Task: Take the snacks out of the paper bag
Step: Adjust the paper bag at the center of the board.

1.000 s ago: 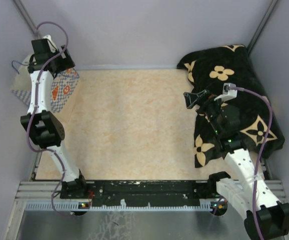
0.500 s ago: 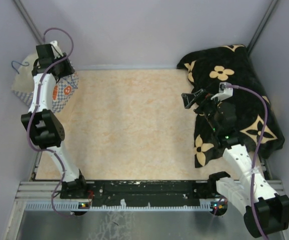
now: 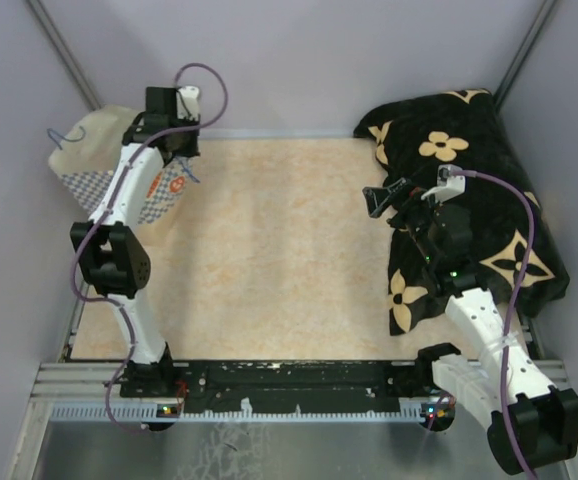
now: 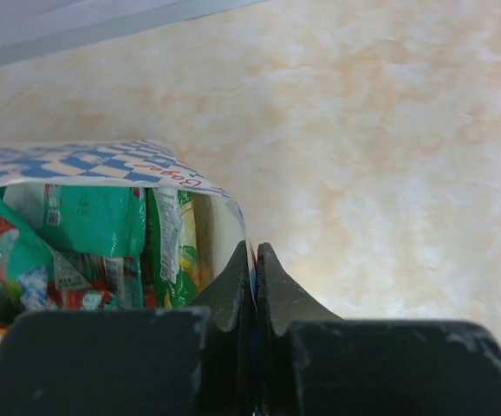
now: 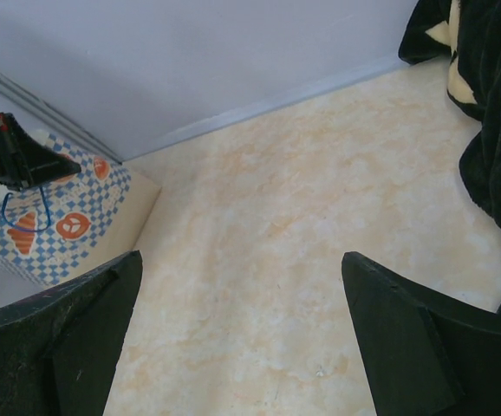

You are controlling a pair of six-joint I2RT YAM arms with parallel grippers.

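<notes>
Your left fingers (image 4: 247, 279) are pinched tight together on the rim of the paper bag (image 4: 103, 165), at the corner of its open mouth (a thin blue line shows in the seam between them, but you cannot tell from here what it is). The bag sits at the far left corner of the desk (image 3: 269, 240), close to the left wall, with your left arm reaching over it from the near side.

The snacks (image 4: 86, 225) are all inside the bag. Through the mouth you can see teal and green packets packed side by side, with a bit of orange and white at the lower left edge of the left wrist view. None lies out on the desk.

Your right fingers (image 3: 384, 197) are spread wide and hold nothing. They hang above the right side of the desk, just beside the left edge of the black cloth (image 3: 469, 160), and point left across the bare surface. From that wrist you see the bag's blue-white checkered side, its red-orange motifs and a loop of blue cord (image 5: 23, 208) hanging against it.
</notes>
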